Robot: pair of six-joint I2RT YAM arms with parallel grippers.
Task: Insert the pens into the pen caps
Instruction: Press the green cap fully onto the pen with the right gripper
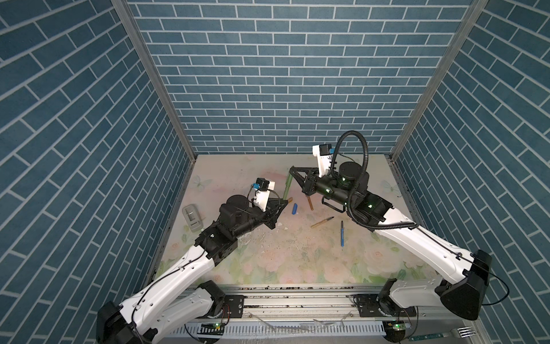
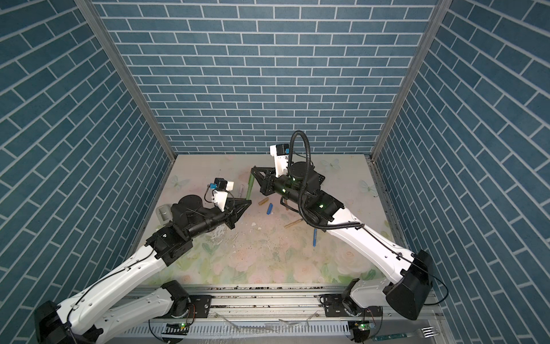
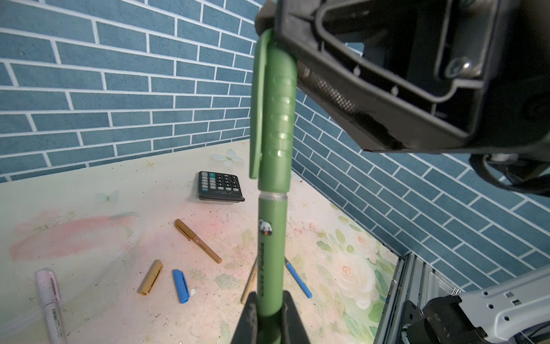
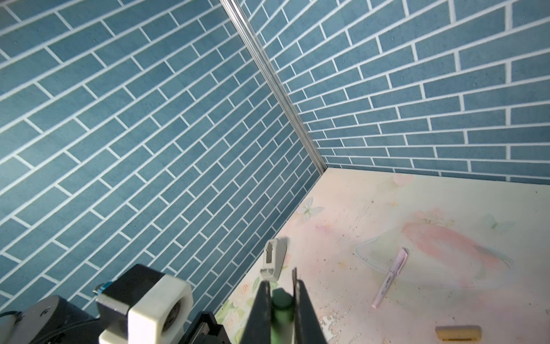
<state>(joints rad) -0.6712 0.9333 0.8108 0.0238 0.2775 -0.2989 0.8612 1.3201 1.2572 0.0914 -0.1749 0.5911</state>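
Note:
A green pen stands nearly upright above the mat. My left gripper is shut on its lower barrel. Over the pen's upper end sits the green pen cap, with a thin silver ring showing below its rim. My right gripper is shut on the cap's top end. On the mat lie a blue cap, a tan cap, a tan pen and a blue pen. A brown pen and a pink pen lie with caps on.
A black calculator lies toward the back of the mat. A grey plastic holder sits by the left wall. A metal fork lies outside the mat at the front right. Blue brick walls close three sides.

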